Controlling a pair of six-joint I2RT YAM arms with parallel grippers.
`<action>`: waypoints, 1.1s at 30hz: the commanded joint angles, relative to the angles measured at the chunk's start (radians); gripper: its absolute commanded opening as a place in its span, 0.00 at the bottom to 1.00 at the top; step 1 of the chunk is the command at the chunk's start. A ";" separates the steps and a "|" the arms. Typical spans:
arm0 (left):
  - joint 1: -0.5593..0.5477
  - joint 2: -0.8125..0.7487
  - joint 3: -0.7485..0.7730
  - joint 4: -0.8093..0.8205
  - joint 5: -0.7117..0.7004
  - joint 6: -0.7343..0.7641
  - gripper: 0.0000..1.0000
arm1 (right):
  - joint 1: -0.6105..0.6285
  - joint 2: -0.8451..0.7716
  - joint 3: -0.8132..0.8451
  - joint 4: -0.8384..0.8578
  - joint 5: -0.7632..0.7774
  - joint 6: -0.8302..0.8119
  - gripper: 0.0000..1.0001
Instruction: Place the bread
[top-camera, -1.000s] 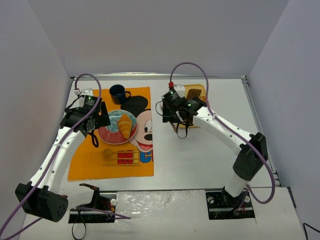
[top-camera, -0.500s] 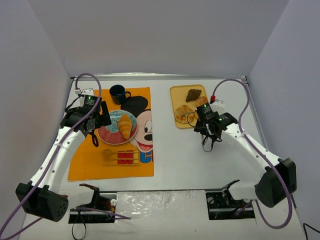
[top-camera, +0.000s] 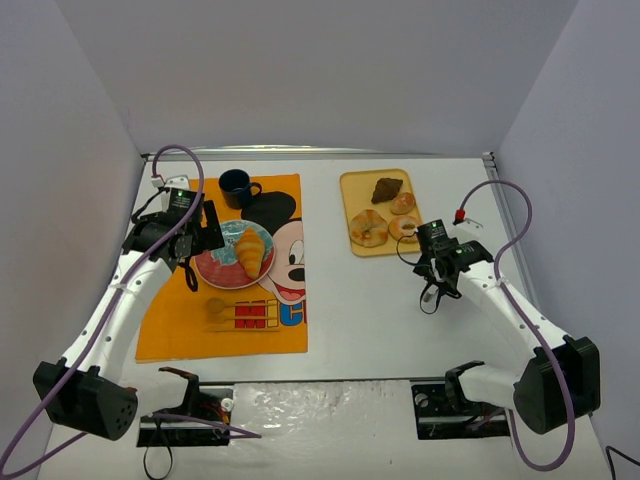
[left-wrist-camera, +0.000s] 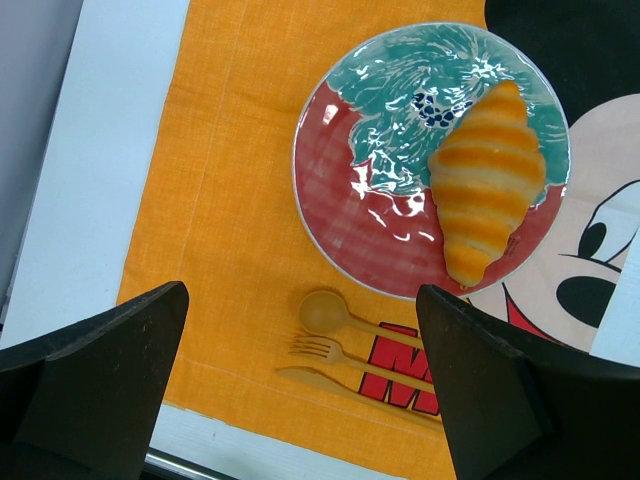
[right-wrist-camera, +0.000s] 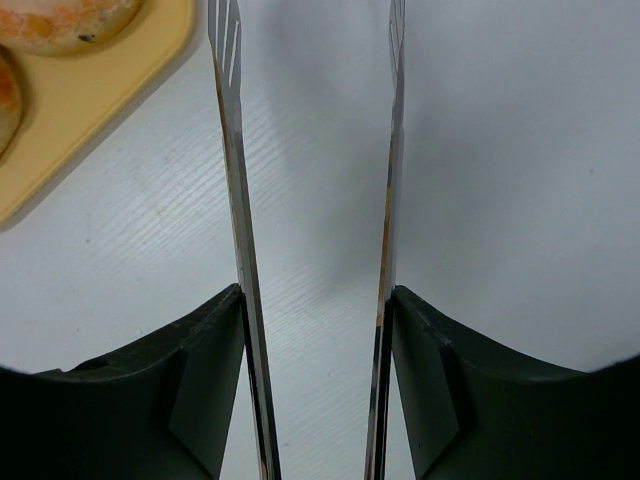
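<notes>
white table, left of frame: bread (top-camera: 250, 250) lies up-down on plate (top-camera: 214, 270). left gripper (left-wrist-camera: 300, 300), apart, is nearest; right gripper (right-wrist-camera: 315, 300) clamps tongs (right-wrist-camera: 232, 150).

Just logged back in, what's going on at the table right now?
The croissant lies on the plate on the orange placemat, touched by neither arm. The left gripper hovers open to the left of it, holding nothing. The right gripper is closed on a pair of metal tongs, which are empty and poised over the bare table just beside the yellow tray with the other pastries.
</notes>
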 joint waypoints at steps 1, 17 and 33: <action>0.005 -0.005 0.038 0.039 0.004 0.019 0.97 | -0.026 -0.033 -0.026 0.007 0.074 0.049 0.54; 0.006 -0.006 0.053 0.039 0.015 0.016 0.97 | -0.025 0.144 -0.102 0.140 -0.071 0.109 0.66; 0.007 -0.007 0.071 0.032 0.022 0.014 0.97 | -0.018 0.266 -0.132 0.236 -0.166 0.183 0.89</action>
